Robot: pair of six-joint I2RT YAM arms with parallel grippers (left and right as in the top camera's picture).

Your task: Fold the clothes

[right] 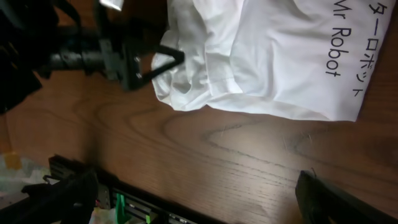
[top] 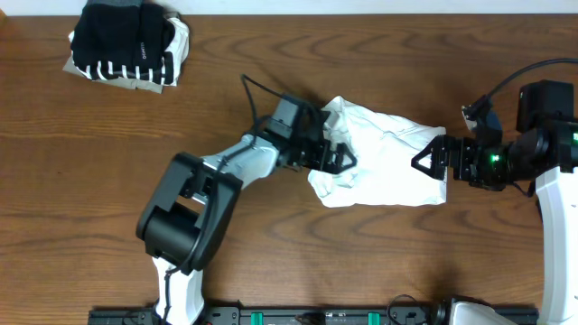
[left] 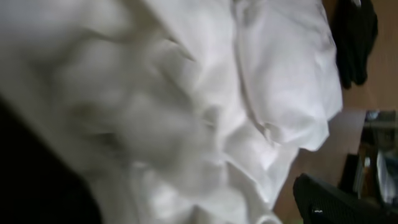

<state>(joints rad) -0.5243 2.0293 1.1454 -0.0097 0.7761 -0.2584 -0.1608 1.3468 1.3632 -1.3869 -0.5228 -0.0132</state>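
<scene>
A: Starting at the left gripper: spread wide, set against the crumpled left edge of the white T-shirt, with no cloth seen pinched.

B: Agreed. From its own wrist camera, just white folds, blurred and very close. And at the right gripper?

A: Opened fully as well, and empty. Reaching in over the T-shirt's right edge; hovering well above it, not touching.

B: Moving out to the T-shirt, then.

A: Lying right of the middle of the table, flat and roughly rectangular on the right, bunched and rumpled on the left. Marked with dark lettering, seen from the right wrist near the edge closest to that camera.

B: Anything standing between the two grippers?

A: Just the T-shirt itself. Pointing at each other across it, one at each end.

B: Further out?

A: Sitting at the far left corner, a pile of clothes: black on top, black-and-white stripes below, beige underneath. Well apart from both grippers and from the T-shirt.

B: And around the left arm?

A: Trailing behind its wrist, a dark cable looping over bare wood. Running along the near edge, a black rail.
</scene>
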